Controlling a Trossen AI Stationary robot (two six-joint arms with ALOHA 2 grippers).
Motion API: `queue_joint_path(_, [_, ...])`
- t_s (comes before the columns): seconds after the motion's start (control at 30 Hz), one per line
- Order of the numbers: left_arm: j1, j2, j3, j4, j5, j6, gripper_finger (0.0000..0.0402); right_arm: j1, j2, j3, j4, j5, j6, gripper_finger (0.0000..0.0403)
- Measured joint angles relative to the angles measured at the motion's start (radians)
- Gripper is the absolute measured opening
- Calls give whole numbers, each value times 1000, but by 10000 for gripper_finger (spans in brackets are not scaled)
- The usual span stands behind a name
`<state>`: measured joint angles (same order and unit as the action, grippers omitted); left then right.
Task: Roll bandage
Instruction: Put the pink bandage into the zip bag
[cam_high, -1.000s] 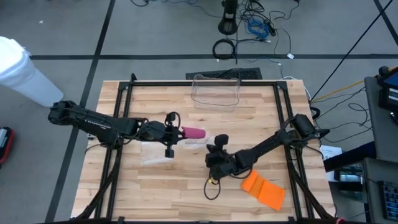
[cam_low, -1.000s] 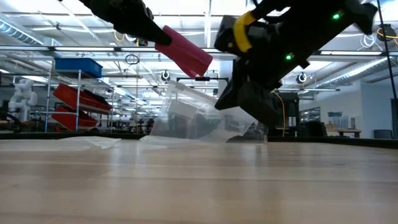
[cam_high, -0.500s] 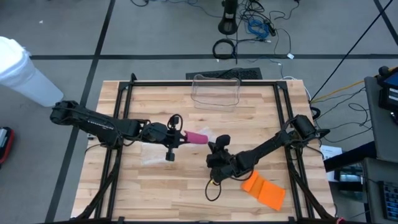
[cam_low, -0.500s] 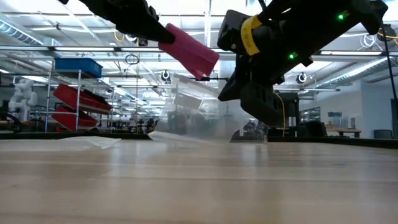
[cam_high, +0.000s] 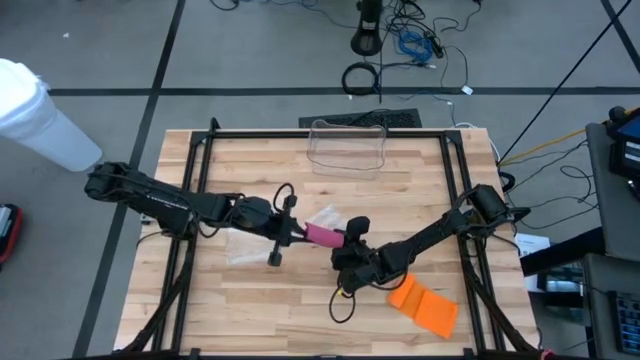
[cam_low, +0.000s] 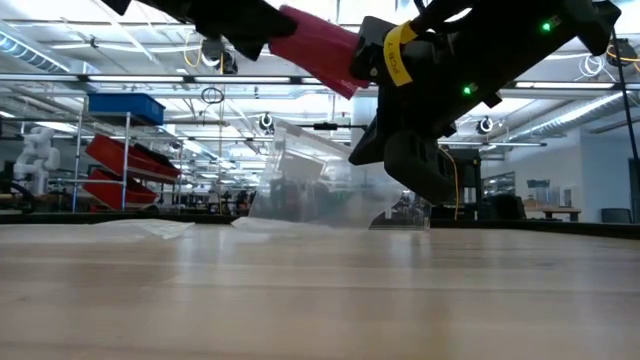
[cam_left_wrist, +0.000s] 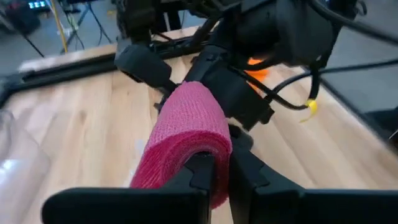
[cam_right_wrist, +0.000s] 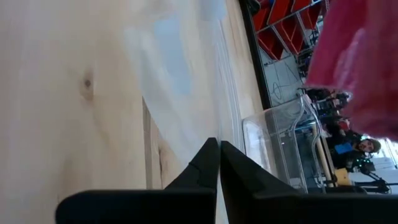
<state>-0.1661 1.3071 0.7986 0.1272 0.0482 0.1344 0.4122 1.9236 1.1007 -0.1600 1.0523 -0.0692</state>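
Pink bandage roll (cam_high: 322, 235), orange pouch (cam_high: 424, 304)

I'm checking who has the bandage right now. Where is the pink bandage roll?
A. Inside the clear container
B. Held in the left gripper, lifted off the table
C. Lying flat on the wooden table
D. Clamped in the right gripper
B: the left gripper is shut on the pink bandage roll, and the low view shows it lifted above the table.

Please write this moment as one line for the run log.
step: carry roll | left gripper: shut on pink bandage roll, held above table | right gripper: shut on clear plastic bag, beside roll | orange bandage: on table
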Motion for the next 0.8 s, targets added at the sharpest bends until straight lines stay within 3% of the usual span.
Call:
queue_joint_path(0.2, [21,0,0,-36,16,-99,26,1,0,0,1,26,1,0])
queue_joint_path(0.8, [93,48,0,-59,2,-129,26,28,1,38,-46,46,-47,0])
